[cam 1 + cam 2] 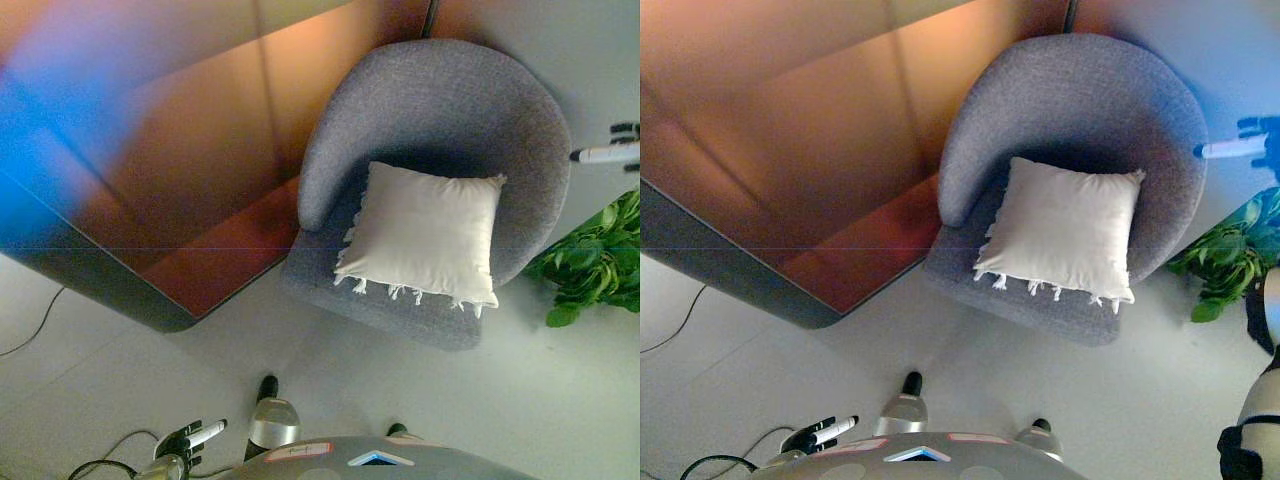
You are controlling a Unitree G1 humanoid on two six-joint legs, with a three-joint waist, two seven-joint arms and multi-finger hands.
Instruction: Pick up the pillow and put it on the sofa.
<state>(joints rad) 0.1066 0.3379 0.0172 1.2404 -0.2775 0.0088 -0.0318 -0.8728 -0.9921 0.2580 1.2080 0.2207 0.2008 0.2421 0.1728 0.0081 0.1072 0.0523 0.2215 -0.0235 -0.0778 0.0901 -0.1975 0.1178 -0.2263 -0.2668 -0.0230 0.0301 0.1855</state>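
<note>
STEP: placement looks done | white fringed square pillow (pixel 425 235) rests on grey round fabric sofa (pixel 450 100) seat, 1 o'clock | right hand (pixel 615 150) fingers straight, empty, 2 o'clock | left hand (pixel 190 440) relaxed, empty, 7 o'clock | NEXT: I judge only withdrawal remains.

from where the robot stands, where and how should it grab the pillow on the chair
Probably by the fringed front edge of the pillow, which lies on the grey chair seat toward the robot. Come from the open front, since the curved backrest walls off the back and sides. The pillow leans up against the backrest, so its lower corners are clear.
</note>
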